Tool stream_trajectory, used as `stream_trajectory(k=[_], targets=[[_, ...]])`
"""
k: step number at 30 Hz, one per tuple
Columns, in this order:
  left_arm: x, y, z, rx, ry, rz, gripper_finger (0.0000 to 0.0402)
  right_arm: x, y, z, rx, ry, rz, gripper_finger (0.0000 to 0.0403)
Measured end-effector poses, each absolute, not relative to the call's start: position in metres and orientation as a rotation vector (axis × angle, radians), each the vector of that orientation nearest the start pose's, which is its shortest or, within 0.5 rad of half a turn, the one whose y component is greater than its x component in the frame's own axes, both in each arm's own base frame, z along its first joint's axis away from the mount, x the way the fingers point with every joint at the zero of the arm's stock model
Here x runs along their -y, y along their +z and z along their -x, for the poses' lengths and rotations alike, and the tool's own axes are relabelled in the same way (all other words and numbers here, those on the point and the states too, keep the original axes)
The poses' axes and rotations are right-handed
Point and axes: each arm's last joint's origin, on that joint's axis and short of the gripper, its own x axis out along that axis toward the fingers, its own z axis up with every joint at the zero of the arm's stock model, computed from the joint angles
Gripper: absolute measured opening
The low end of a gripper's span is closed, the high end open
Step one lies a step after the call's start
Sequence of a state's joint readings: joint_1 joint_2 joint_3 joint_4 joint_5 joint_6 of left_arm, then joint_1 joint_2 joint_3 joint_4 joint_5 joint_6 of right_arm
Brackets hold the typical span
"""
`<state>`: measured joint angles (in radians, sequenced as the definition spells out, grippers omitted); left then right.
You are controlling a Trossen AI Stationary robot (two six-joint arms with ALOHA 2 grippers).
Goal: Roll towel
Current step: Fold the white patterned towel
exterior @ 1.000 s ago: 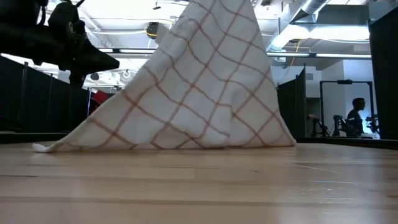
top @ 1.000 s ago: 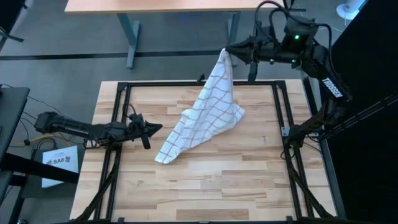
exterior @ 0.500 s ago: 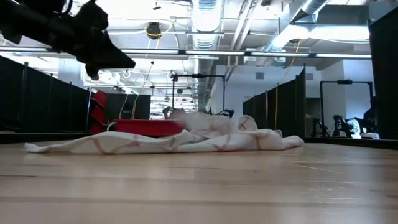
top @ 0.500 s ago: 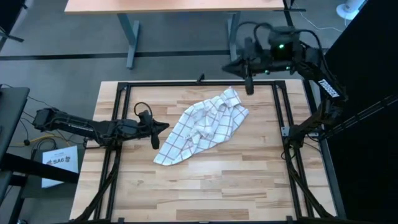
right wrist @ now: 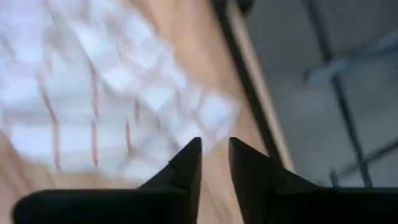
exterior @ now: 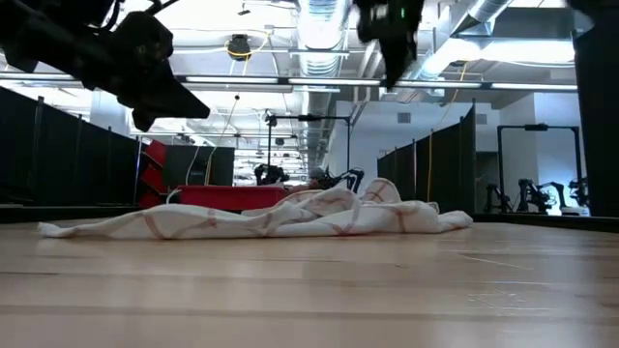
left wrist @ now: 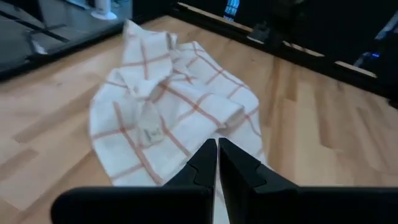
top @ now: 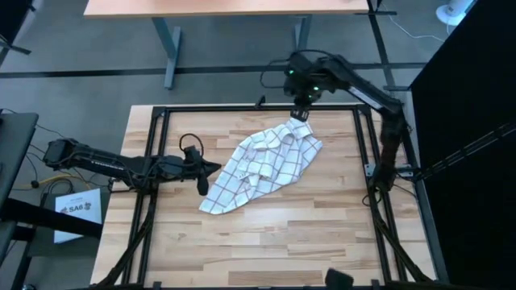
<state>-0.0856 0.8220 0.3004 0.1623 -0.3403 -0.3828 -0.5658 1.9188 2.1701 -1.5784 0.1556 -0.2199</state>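
Note:
The towel (top: 262, 165), white with thin reddish check lines, lies crumpled in a low heap on the wooden table (top: 266, 242); in the low view the towel (exterior: 261, 220) is flat on the boards. My left gripper (top: 201, 171) hovers shut just off the towel's left edge, a little above the table; its wrist view shows the shut fingers (left wrist: 217, 155) before the towel (left wrist: 168, 106). My right gripper (top: 300, 111) points down, high over the towel's far corner, its fingers (right wrist: 186, 162) apart with nothing between them. The low view shows my right gripper (exterior: 392, 39) well above the cloth.
A black metal frame (top: 153, 161) runs along the table's left, far and right sides. A sheet of paper (top: 76, 211) lies off the left edge, and a desk (top: 201, 6) stands beyond the far edge. Bare wood (top: 266, 242) fills the near half.
My right gripper has let go of the towel's corner, and the towel, which hung as a tall tent, has fallen into a crumpled heap on the table. That gripper then dropped toward the towel's far corner and tipped down. My left gripper has edged toward the towel.

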Motion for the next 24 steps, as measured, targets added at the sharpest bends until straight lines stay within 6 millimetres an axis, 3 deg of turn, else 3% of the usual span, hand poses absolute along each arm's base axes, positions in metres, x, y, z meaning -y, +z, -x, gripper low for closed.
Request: stream_trajectory(k=[4,9,17,24], targets=[[0.007,0.191,-0.171,-0.330,0.286,0.336,0.0001,0.217,0.350,-0.297,-1.413,-0.437,-0.162,0.0124],[0.011,0.188,-0.169,-0.371,0.261,0.323,0.0001,0.218,0.311,-0.276,-1.476,-0.437,-0.207,0.0154],[0.011,0.187,-0.169,-0.389,0.253,0.266,0.0001,0.189,0.254,-0.247,-1.341,-0.392,-0.030,0.0154],[0.011,0.186,-0.169,-0.392,0.250,0.248,0.0001,0.172,0.205,-0.231,-1.419,-0.347,0.094,0.0156]])
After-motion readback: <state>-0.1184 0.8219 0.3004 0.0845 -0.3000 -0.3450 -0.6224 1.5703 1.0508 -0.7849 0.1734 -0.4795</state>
